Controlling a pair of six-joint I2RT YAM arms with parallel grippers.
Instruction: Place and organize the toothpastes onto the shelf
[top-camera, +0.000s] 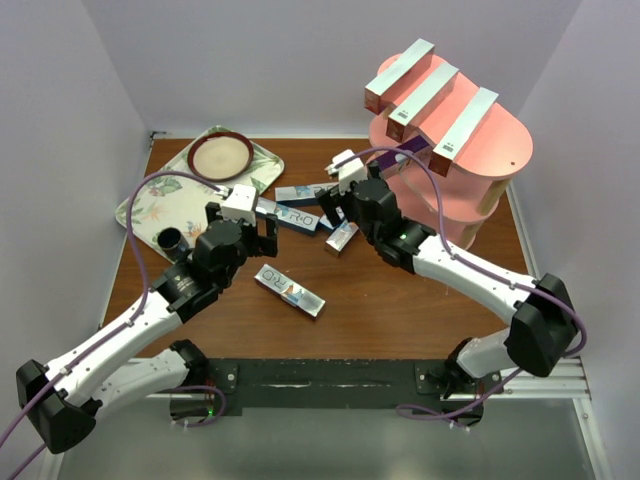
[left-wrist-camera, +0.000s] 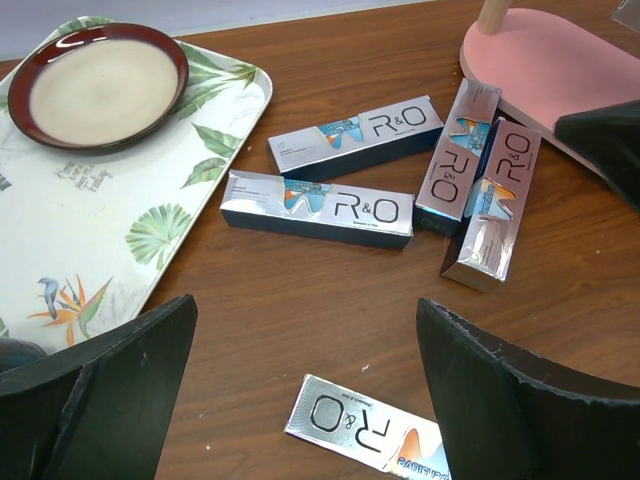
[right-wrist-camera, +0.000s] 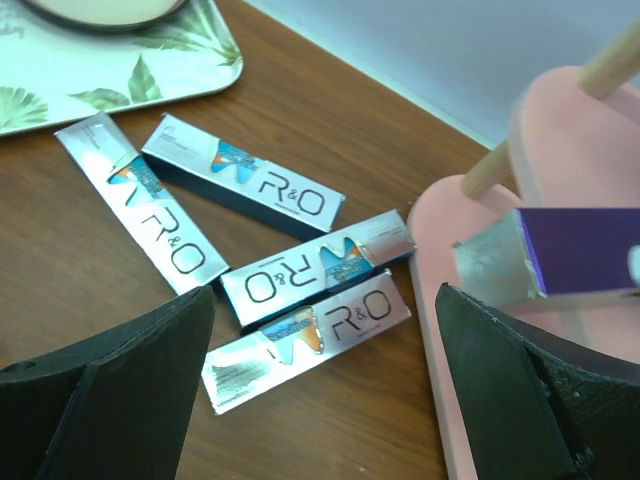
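Note:
The pink shelf (top-camera: 480, 150) stands at the back right, with three toothpastes (top-camera: 425, 95) on its top board and a purple one (right-wrist-camera: 580, 250) on a lower board. Several silver R&O toothpastes lie on the table: a cluster (top-camera: 300, 215) mid-table and a single one (top-camera: 290, 290) nearer the front. My left gripper (top-camera: 268, 232) is open and empty, with the single box (left-wrist-camera: 365, 430) below it between the fingers. My right gripper (top-camera: 335, 195) is open and empty over two side-by-side boxes (right-wrist-camera: 305, 340) beside the shelf's bottom board (right-wrist-camera: 435, 240).
A leaf-patterned tray (top-camera: 160, 200) at the back left holds a brown-rimmed plate (top-camera: 220, 155) and a small black cup (top-camera: 172, 240). The tray also shows in the left wrist view (left-wrist-camera: 100, 220). White walls close in the table on three sides.

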